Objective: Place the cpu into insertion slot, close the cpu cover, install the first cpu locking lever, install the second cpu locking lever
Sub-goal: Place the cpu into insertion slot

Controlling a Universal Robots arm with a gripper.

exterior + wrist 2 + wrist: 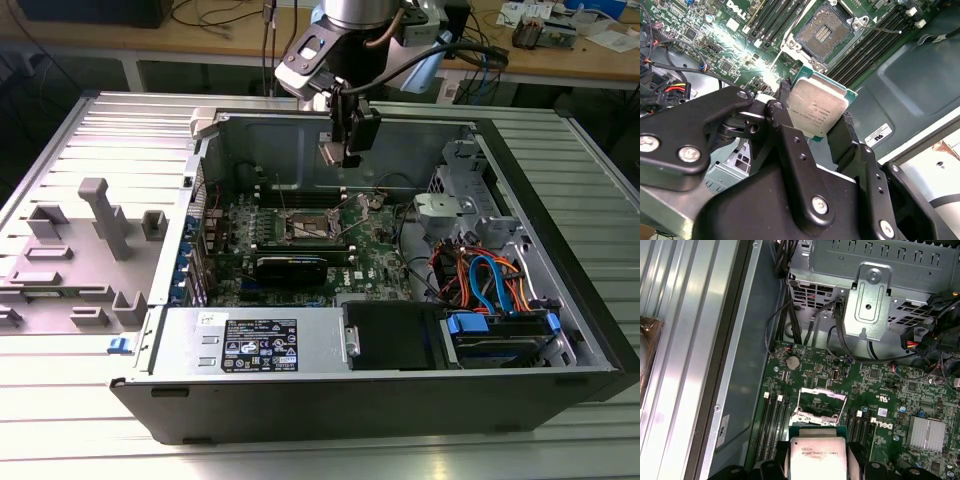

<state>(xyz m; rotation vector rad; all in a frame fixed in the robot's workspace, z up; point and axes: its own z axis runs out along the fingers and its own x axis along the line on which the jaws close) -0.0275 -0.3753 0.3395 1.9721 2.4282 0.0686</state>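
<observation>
My gripper hangs above the open computer case, shut on the cpu, a flat silver-topped chip with a green edge. The black fingers clamp it on two opposite sides, as both wrist views show. The cpu is well above the green board and apart from it. Below it lies the insertion slot, a square socket with a dark centre and a silvery rim, uncovered. On the board in the exterior view, the slot sits just ahead of the gripper. The cpu cover stands raised to the right of the socket.
Long black memory slots flank the socket. A metal drive cage and coloured cables fill the exterior view's right side of the case. A power supply box sits at the front. A grey plastic fixture stands outside at the left.
</observation>
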